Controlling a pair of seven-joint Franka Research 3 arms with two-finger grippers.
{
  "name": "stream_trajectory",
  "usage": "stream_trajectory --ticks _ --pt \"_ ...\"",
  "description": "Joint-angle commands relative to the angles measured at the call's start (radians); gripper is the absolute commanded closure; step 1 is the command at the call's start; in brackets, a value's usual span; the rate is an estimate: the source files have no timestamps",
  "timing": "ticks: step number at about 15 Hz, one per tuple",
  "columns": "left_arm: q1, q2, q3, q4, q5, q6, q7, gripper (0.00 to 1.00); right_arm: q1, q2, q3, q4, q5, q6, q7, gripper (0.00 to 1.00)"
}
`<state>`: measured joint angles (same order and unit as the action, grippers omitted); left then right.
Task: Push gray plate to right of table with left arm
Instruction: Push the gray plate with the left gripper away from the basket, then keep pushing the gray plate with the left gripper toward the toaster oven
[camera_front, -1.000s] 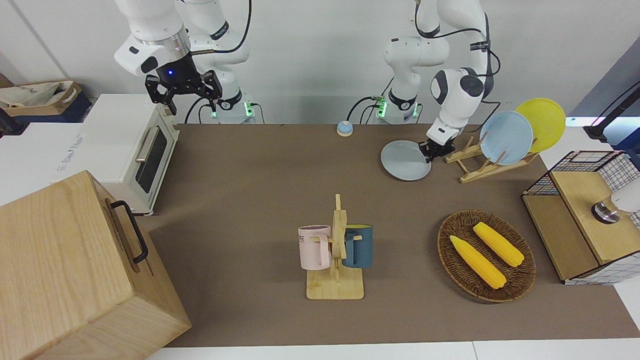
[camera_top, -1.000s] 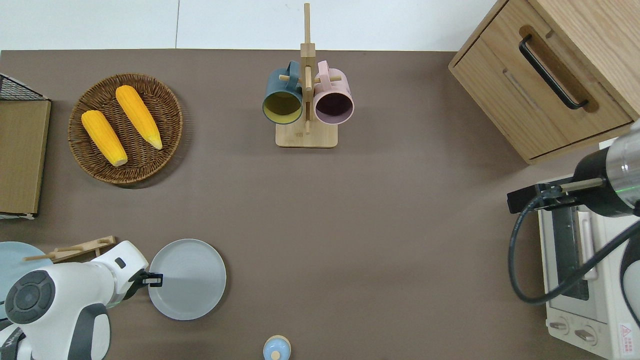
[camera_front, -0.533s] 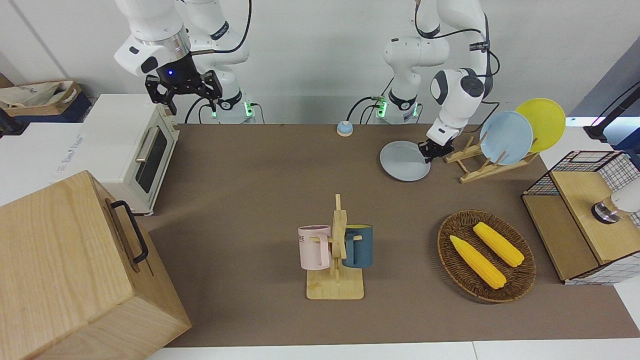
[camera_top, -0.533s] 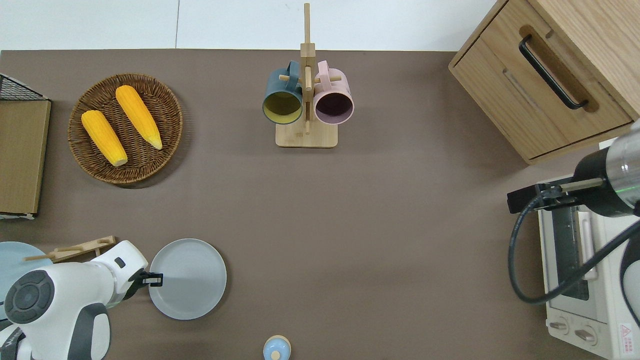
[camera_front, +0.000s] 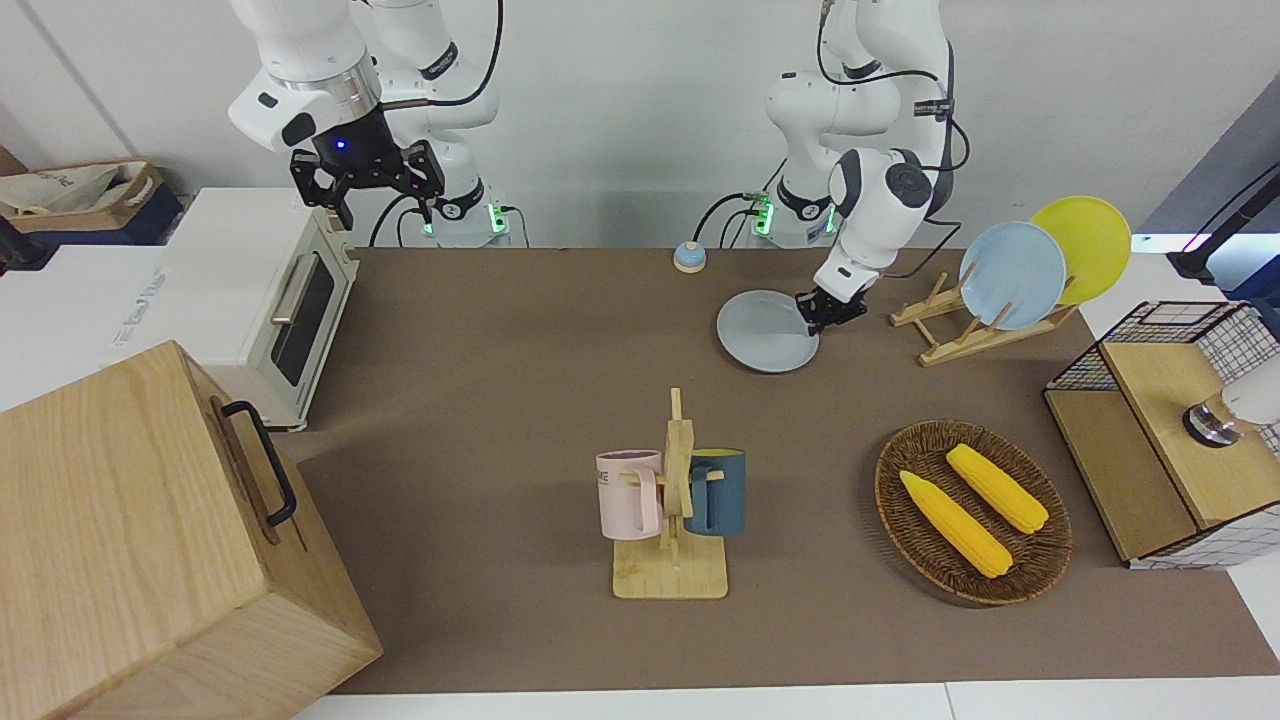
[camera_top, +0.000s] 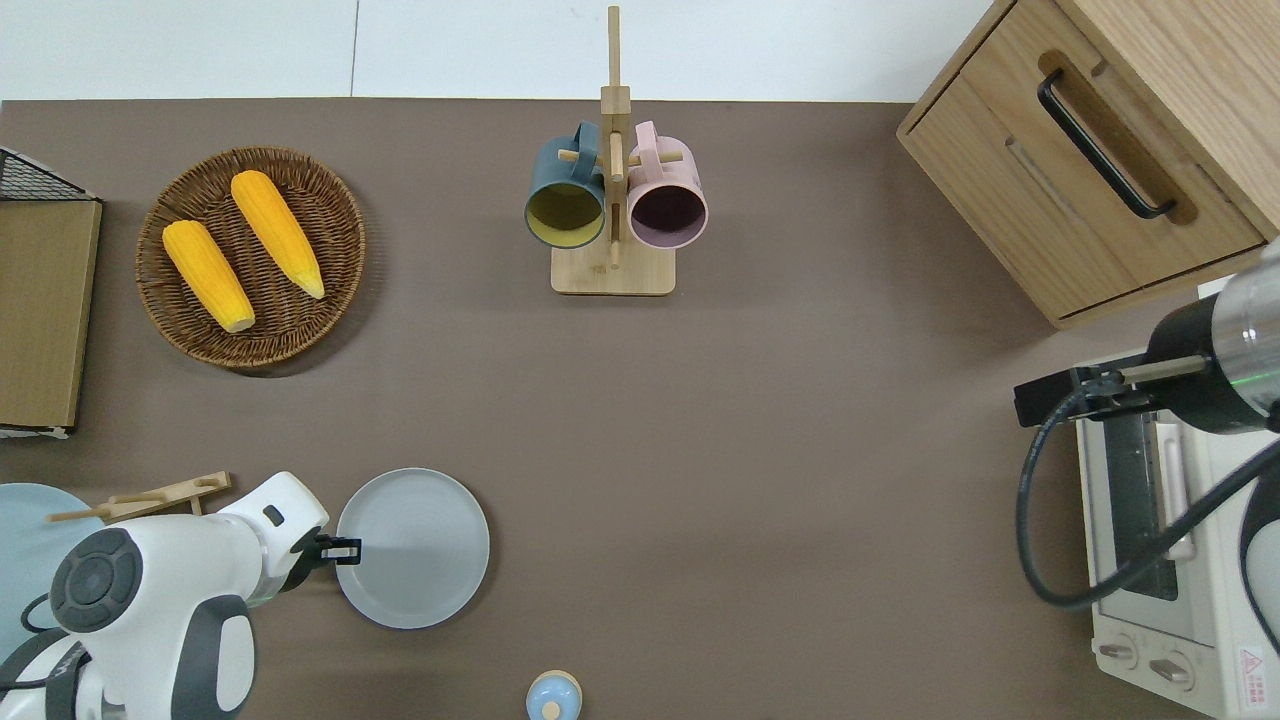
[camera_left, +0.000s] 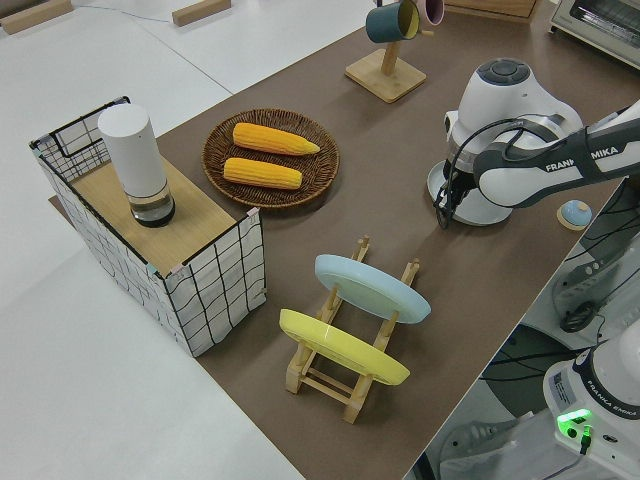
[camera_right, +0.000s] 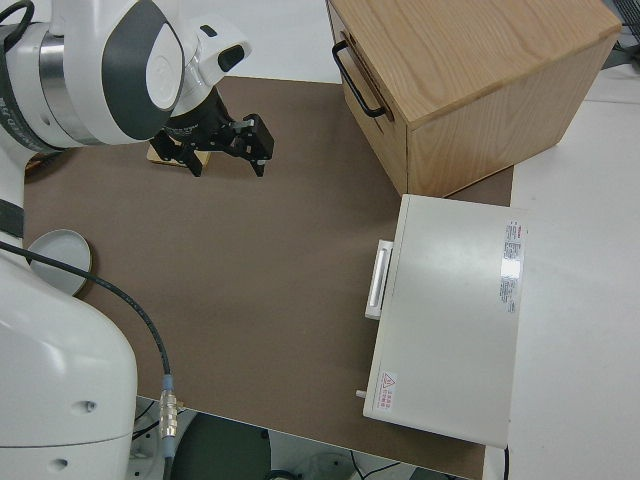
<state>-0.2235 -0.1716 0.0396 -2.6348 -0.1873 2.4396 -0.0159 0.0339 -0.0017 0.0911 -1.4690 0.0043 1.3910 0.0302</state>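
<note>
Gray plate (camera_top: 412, 548) sits flat on the bench (camera_top: 760, 420), close to the edge nearest the robots, toward the left arm's end but short of that end's corner. It's round, shallow, matte pale bluish-gray, plain, with a low raised rim; nothing on it.

Left end effector (camera_top: 343, 548) is down at bench level, right at the plate's rim on the side facing the left arm's end. The fingers look close together, the plate's rim between them. In the front view the left end effector (camera_front: 826, 308) sits at the plate (camera_front: 767, 331) edge that faces the dish rack (camera_front: 950, 320).

Rack is toward the left arm's end, holding a light-blue plate (camera_front: 1012, 275) and a yellow plate (camera_front: 1082, 249) on edge. Small bell (camera_top: 553, 696) is at the robots' edge near the bench middle. Mug stand (camera_top: 612, 200) and the corn basket (camera_top: 250, 257) are along the far edge, well apart from the plate.

Right arm parked, right end effector (camera_front: 367, 184) fingers spread apart.
</note>
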Motion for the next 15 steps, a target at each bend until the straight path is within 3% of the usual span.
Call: stream_trajectory --ticks 1,4,13,15 --pt "-0.126 0.082 -0.006 0.061 -0.014 0.027 -0.134 1.00 -0.011 -0.008 0.006 0.001 0.008 -0.012 -0.001 0.017" --pt "-0.171 0.125 -0.033 0.090 -0.014 0.064 -0.220 1.00 -0.011 -0.008 0.004 -0.001 0.008 -0.012 -0.001 0.017" --pt "-0.177 0.263 -0.240 0.265 0.005 0.067 -0.510 1.00 -0.011 -0.008 0.004 -0.001 0.008 -0.012 -0.003 0.017" --pt "-0.207 0.303 -0.248 0.304 0.054 0.065 -0.591 1.00 -0.011 -0.008 0.004 0.001 0.008 -0.012 -0.001 0.017"
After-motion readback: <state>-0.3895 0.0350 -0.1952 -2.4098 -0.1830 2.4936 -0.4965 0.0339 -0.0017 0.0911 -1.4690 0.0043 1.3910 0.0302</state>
